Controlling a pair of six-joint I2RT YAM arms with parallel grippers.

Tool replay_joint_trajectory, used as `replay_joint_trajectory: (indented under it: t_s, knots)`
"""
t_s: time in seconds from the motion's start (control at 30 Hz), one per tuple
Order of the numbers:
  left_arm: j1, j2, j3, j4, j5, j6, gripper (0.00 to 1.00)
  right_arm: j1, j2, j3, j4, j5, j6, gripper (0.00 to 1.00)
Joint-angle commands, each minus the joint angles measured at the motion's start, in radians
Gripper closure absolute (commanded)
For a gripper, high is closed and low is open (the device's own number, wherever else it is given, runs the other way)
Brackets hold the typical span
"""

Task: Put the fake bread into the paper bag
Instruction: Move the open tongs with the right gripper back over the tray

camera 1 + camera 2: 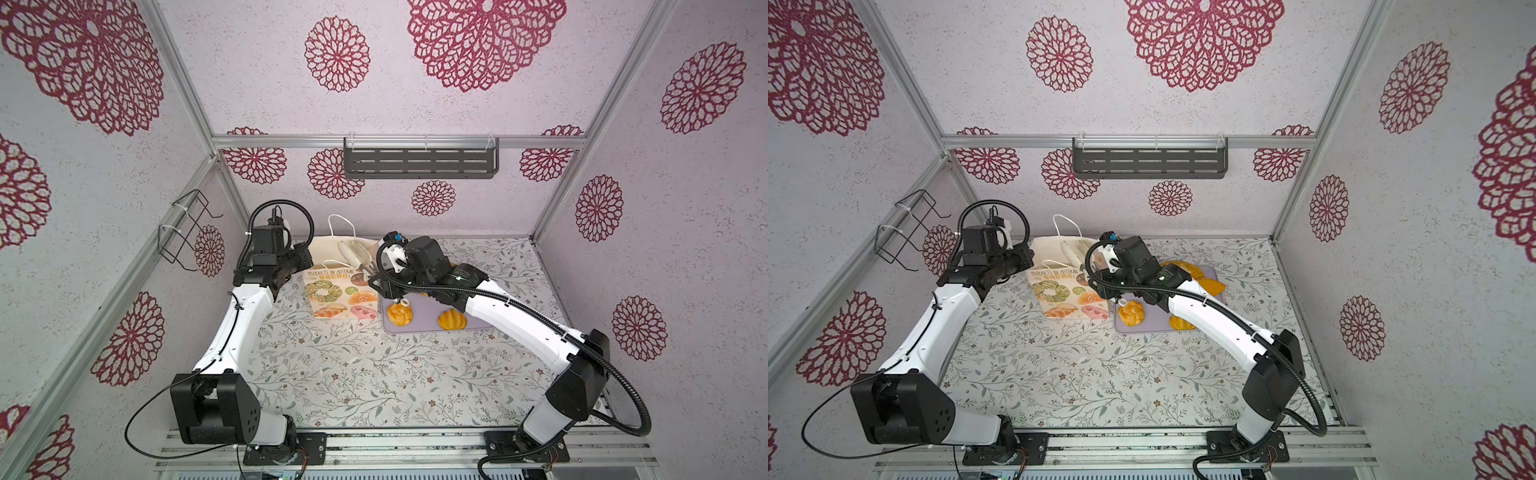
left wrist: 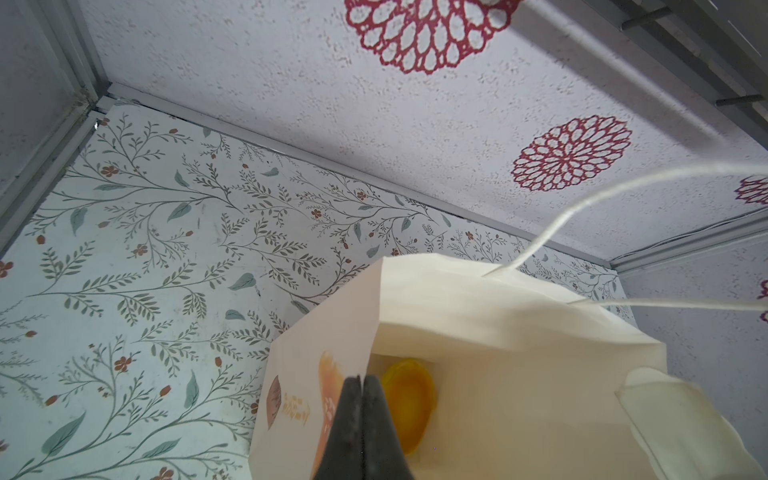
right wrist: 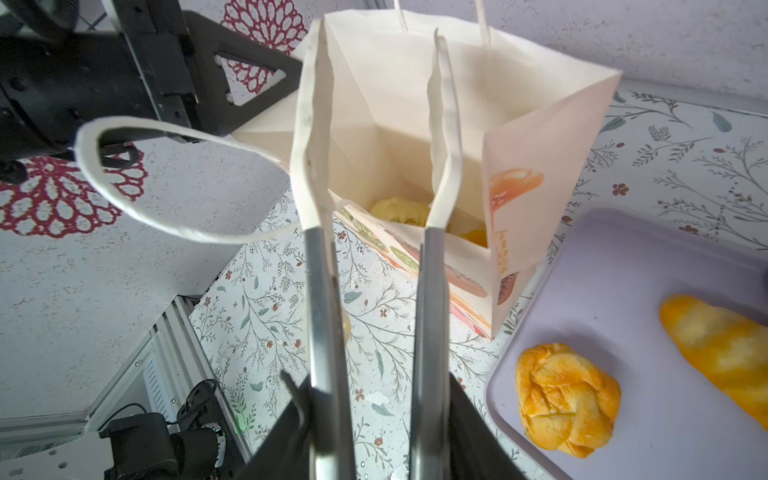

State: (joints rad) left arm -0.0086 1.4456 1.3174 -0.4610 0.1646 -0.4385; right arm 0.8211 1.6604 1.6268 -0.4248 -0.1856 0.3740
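Roughly a third done, by my read. The paper bag point(image 1: 340, 299) stands upright w/ its mouth open. The right wrist view shows a pale crumbly piece point(image 3: 399, 210) and an orange bit point(image 3: 473, 237) lying on its bottom.

Left on the lilac tray point(image 1: 424, 328), just beside the bag: braided bun point(image 1: 400, 313), shell-shaped bun point(image 1: 452, 320), plus an orange loaf point(image 1: 1185, 266) and another orange piece point(image 1: 1213, 286) half hidden behind the right arm. So approx four to go.

Left gripper point(image 2: 362, 382): jaws pressed together on the bag's side rim, prob. bracing it open. Right gripper point(image 3: 380, 33): holding tongs, tips spread, nothing btwn them, poised over the bag mouth.

Top views can't see into the bag; both wrist views can. Only the left wrist view shows the pinch up close, and only a top view shows the rear breads.
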Motion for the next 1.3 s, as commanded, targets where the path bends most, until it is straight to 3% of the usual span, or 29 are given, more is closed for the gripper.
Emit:
replay_joint_trajectory:
  t_s: [0.0,0.77,1.27]
  knots:
    - [-0.005,-0.033,-0.004,0.017,0.001,0.008,1.0,0.0,-0.07,0.051,0.027,0.025,-0.009,0.56]
    - [-0.007,-0.04,-0.006,0.021,0.006,0.004,1.0,-0.005,-0.222,-0.021,0.004,0.155,-0.018,0.55]
    - [-0.008,-0.036,-0.007,0.02,0.002,0.005,1.0,-0.086,-0.339,-0.161,-0.06,0.206,0.05,0.55]
